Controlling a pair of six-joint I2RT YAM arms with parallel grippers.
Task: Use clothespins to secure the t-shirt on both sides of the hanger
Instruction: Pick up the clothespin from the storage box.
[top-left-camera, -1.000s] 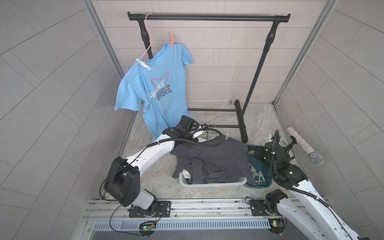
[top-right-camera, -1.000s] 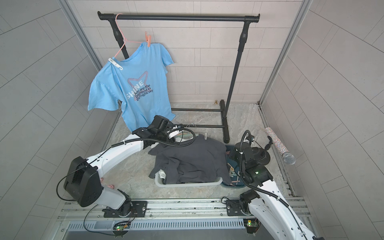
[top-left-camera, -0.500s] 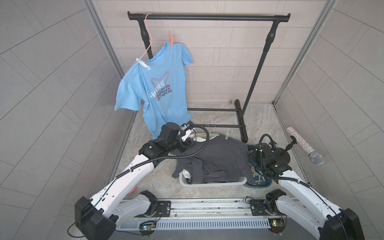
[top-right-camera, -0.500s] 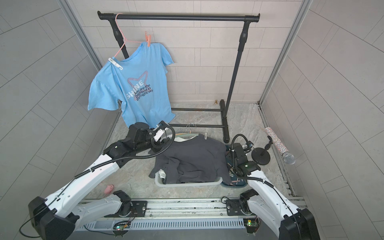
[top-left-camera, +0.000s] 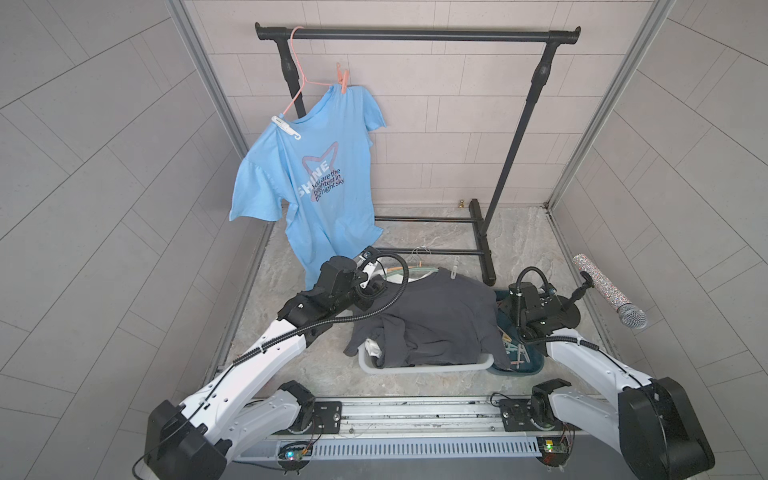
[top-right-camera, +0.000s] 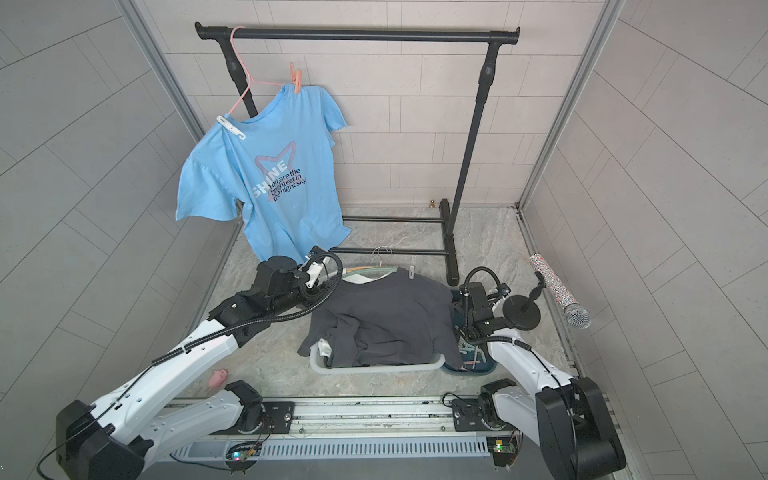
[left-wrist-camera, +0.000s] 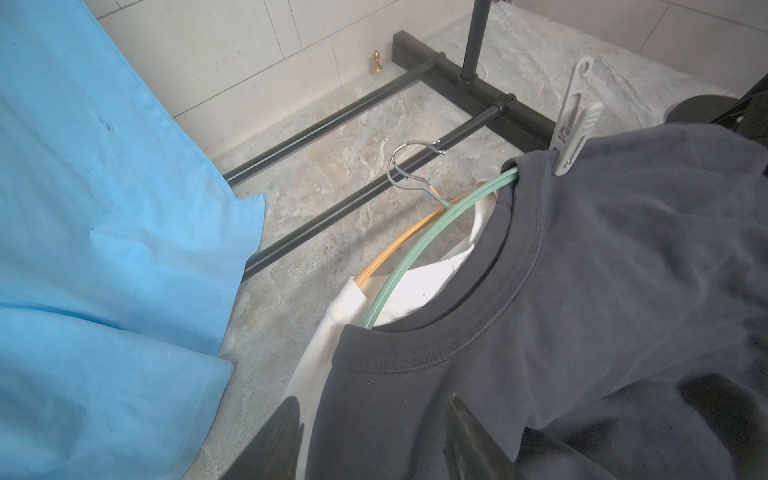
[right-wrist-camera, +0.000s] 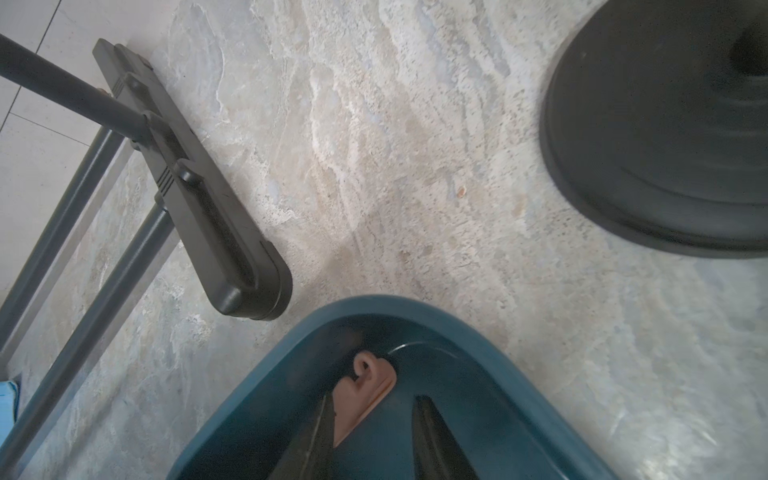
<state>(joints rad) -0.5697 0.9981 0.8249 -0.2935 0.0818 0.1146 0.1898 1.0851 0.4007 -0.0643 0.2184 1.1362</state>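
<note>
1. Clothespins (top-left-camera: 514, 358) lie loose in a teal tray (right-wrist-camera: 415, 305). In both top views the tray sits at 3 o'clock of the pale basket (top-left-camera: 415, 368), touching it.
2. One coral pink clothespin (right-wrist-camera: 365, 388) rests on the tray bottom against one finger of the right gripper (right-wrist-camera: 372, 401). The jaws are spread and do not pinch it.
3. A dark t-shirt (left-wrist-camera: 582, 311) sits on a mint green hanger (left-wrist-camera: 424, 245) and lies draped over the basket, at about 5 o'clock from the middle of the floor. A grey clothespin (left-wrist-camera: 575, 120) is clipped on one shoulder beside the collar, and no pin shows on the other shoulder.
4. The left gripper (left-wrist-camera: 374, 397) hovers just above that bare shoulder, with jaws apart and nothing between them.
5. The step in hand seems to be taking the second pin. The next move probably calls for the right jaws to centre on the pink pin's tail and squeeze it open. The pin must then bite both cloth and hanger wire on the bare side.
6. At 11 o'clock a blue t-shirt (top-left-camera: 316, 174) hangs on a pink hanger (top-left-camera: 297, 66) from the black rack (top-left-camera: 415, 35). It has a pin on each side and looks finished.
7. The floor (top-left-camera: 519, 232) is pale marbled stone, and grey tiled walls close three sides. A glittery microphone (top-left-camera: 609, 297) stands at 3 o'clock.
</note>
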